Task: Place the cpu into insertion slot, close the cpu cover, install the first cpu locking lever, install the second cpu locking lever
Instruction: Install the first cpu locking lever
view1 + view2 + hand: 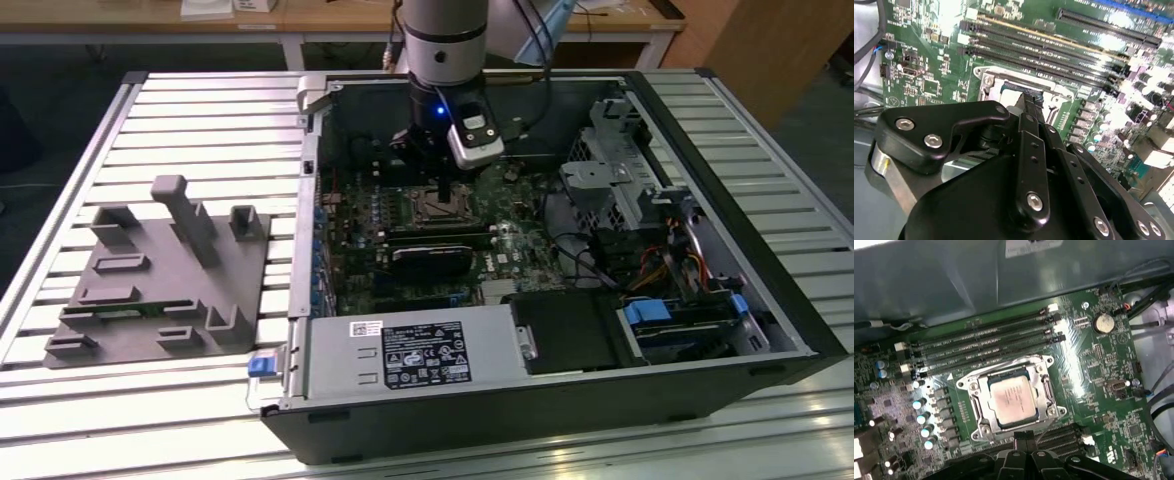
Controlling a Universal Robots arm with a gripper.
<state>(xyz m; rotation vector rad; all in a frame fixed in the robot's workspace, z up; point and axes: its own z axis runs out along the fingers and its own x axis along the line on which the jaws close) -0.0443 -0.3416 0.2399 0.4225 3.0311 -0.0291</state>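
The cpu [1011,399], a silvery square chip, lies flat in the insertion slot [985,427] on the green board. The cpu cover [1046,390], a thin metal frame, lies down around the chip's edges. Thin metal rods run along the frame's sides; I cannot tell whether they are latched. My gripper [1024,436] hovers at the socket's edge, shut with nothing seen between its black fingers. In the exterior view the gripper [439,190] hangs straight down over the socket [441,207] inside the open computer case. In the second wrist view the gripper [1031,102] covers part of the socket's rim [999,85].
Long black memory slots [984,342] run on both sides of the socket. A coin battery [1103,323] and capacitors [924,410] stand nearby. The case holds a power supply [400,355] and a drive cage [627,170]. A grey fixture [160,270] sits at the exterior view's left.
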